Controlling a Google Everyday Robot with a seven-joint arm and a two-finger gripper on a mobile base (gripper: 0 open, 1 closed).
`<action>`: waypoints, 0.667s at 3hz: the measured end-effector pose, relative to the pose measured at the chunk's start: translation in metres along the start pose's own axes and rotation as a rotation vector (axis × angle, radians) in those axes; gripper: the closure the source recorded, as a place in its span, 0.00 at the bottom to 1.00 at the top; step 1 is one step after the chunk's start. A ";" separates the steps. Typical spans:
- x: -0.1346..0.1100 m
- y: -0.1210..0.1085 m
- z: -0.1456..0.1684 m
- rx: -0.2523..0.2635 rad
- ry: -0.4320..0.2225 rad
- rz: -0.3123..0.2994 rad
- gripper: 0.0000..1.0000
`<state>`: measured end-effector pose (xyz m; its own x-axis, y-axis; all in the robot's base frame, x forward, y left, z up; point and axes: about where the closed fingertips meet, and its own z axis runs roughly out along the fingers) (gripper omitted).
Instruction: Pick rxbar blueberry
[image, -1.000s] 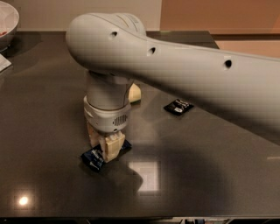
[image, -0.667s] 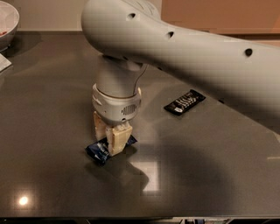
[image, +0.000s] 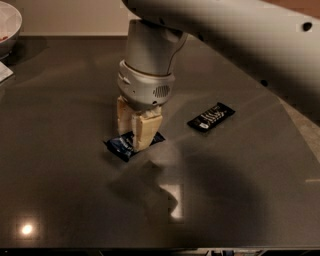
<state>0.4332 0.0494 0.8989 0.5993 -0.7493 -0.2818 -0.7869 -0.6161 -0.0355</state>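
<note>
The rxbar blueberry (image: 121, 146), a small flat bar in a glossy dark blue wrapper, sits between the tan fingers (image: 145, 131) of my gripper (image: 135, 142), left of the middle of the dark table (image: 60, 190). The gripper points straight down and is shut on the bar. The bar's ends stick out to the left and right of the fingers. It is held just above the tabletop, with its reflection below it.
A black-wrapped bar with white lettering (image: 211, 116) lies on the table to the right of the gripper. A white bowl (image: 9, 22) stands at the far left corner. My large grey arm (image: 240, 30) spans the upper right. The table's right edge (image: 300, 125) borders a pale floor.
The gripper has moved up and to the right and the blue bar has gone with it. The black bar has stayed where it was.
</note>
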 end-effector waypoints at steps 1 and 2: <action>-0.001 -0.021 -0.049 0.093 -0.005 -0.026 1.00; -0.003 -0.028 -0.049 0.117 -0.008 -0.028 1.00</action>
